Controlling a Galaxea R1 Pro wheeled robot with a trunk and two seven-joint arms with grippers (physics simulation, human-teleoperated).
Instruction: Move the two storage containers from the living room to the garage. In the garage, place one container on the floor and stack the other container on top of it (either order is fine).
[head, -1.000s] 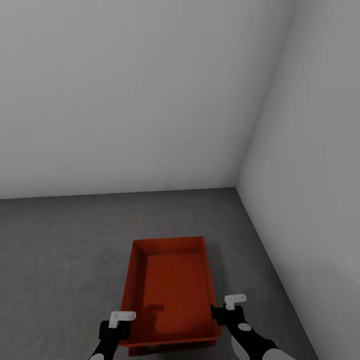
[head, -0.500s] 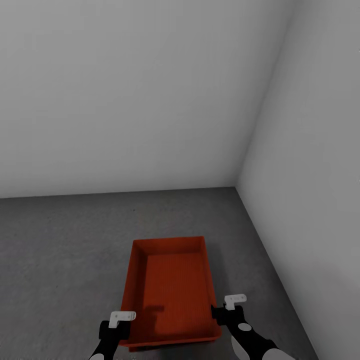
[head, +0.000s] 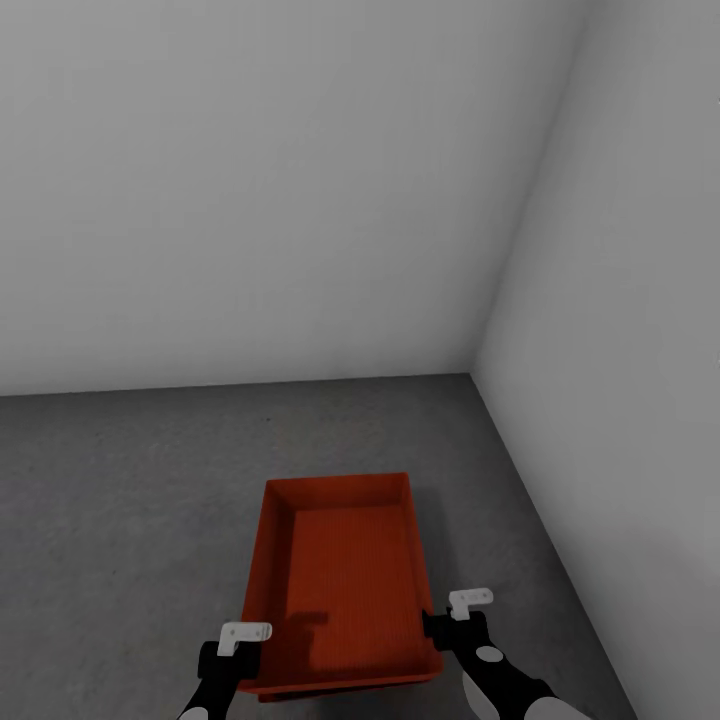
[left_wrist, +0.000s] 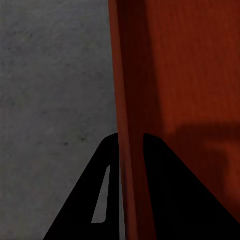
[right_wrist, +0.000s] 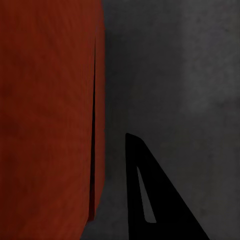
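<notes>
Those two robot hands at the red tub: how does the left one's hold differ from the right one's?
The left gripper straddles the storage container's wall, one finger inside, one outside; of the right gripper, one finger shows, outside the opposite wall with grey floor between. The left gripper does not look clamped; whether the right gripper grips cannot be told. Both are black and sit at the container's near end.
</notes>
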